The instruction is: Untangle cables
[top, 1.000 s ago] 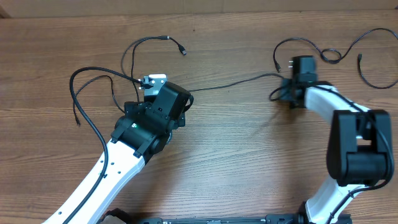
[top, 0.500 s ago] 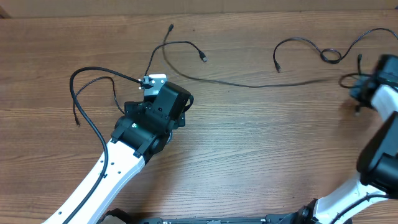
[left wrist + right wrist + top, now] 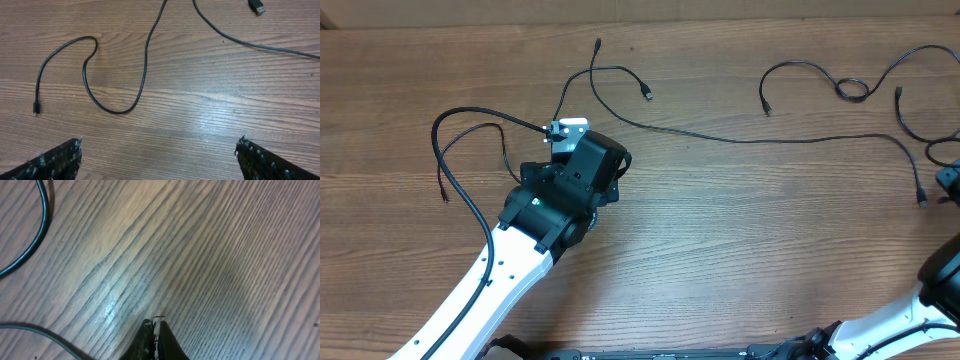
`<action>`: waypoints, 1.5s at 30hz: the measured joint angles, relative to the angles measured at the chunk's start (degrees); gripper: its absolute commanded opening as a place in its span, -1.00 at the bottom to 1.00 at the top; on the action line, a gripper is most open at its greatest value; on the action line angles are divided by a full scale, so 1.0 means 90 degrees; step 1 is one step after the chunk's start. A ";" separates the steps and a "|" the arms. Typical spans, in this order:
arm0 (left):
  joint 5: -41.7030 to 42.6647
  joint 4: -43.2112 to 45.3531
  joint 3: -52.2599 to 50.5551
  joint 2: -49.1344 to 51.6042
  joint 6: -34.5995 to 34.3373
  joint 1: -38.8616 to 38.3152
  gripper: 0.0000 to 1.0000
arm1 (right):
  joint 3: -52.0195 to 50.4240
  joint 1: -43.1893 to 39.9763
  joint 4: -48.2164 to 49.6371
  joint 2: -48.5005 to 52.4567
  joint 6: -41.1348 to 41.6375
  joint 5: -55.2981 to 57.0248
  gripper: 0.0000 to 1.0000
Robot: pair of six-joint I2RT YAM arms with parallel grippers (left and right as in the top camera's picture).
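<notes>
Now the long cable (image 3: 750, 140) lies stretched across the counter (image 3: 720, 250), still crossing another cable at its left end after being pulled by the right gripper (image 3: 154, 324), which is pressed together near its plug. The left gripper (image 3: 159, 152) waits spread wide, empty.

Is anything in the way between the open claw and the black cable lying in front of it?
No, nothing that I can see. In the left wrist view the left gripper stands wide open, and only bare wooden table lies between it and the looping cable ahead.
</notes>
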 measured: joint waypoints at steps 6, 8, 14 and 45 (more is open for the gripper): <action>0.0000 0.0090 0.0000 0.0000 0.0000 0.0000 0.99 | 0.0002 -0.0041 -0.0015 0.0000 -0.0257 -0.1462 0.54; 0.0000 0.0107 0.0000 0.0000 0.0000 0.0000 0.99 | 0.0002 0.0095 -0.0005 0.0000 -0.0459 -0.2038 0.61; 0.0000 0.0121 -0.0002 0.0000 0.0000 0.0000 0.99 | 0.0131 0.0901 -0.0189 0.0000 -0.0906 -0.3164 0.64; 0.0024 -0.0051 0.0000 0.0000 0.0000 0.0000 0.99 | 0.0525 0.6766 -0.1319 0.0000 -0.2562 -0.1775 1.00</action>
